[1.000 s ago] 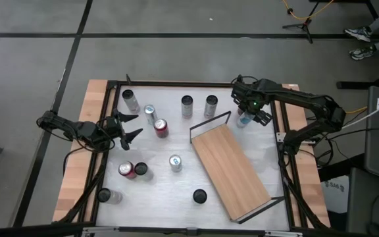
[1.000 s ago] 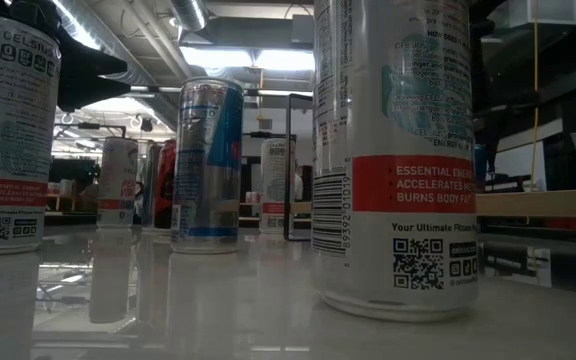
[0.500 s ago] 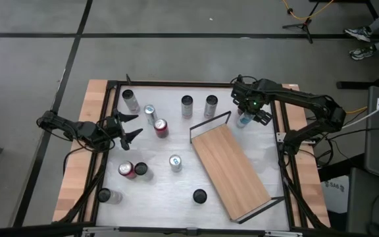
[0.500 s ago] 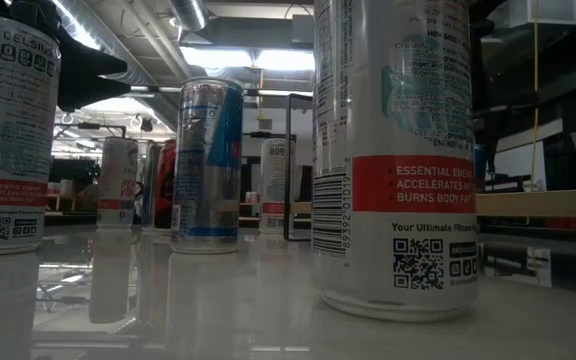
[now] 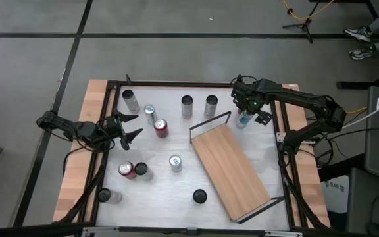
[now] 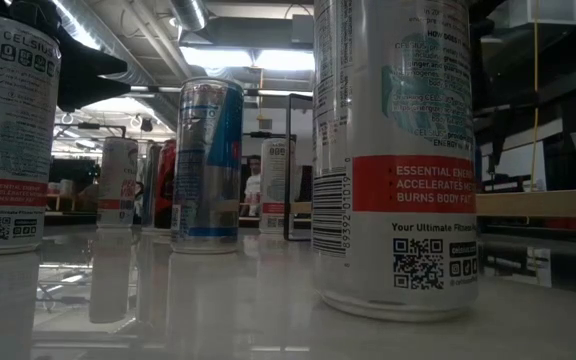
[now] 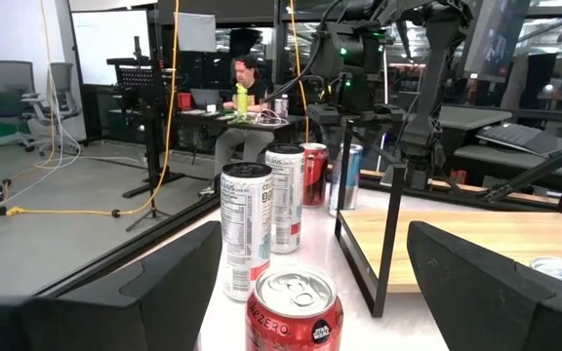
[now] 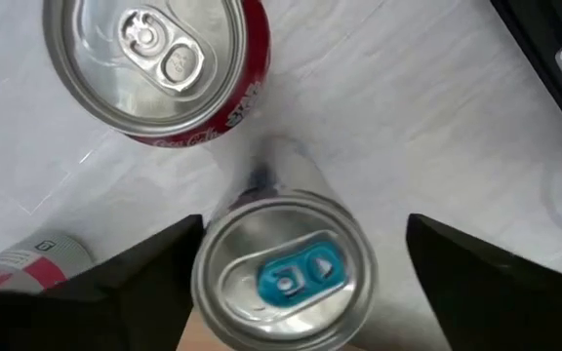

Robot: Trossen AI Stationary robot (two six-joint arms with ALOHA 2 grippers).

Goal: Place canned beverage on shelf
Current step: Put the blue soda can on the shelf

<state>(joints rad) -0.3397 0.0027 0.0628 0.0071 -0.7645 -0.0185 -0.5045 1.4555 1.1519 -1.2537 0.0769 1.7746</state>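
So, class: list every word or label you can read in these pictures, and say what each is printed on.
"ESSENTIAL ENER… ACCELERATES M… BURNS BODY FAT" and "Your Ultimate Fitness": big near can.
"CELSIUS": white can at the left edge.
"ZERO": red can ahead of the left gripper.
Small print and barcode digits: too small to read.

Near can (image 6: 393, 150) reads "ESSENTIAL ENERGY"; red can (image 7: 294, 312) reads "ZERO".

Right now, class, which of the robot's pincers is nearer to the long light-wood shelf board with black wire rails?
Right. The right pincer hovers over a can just off the shelf's far end; the left pincer waits across the table.
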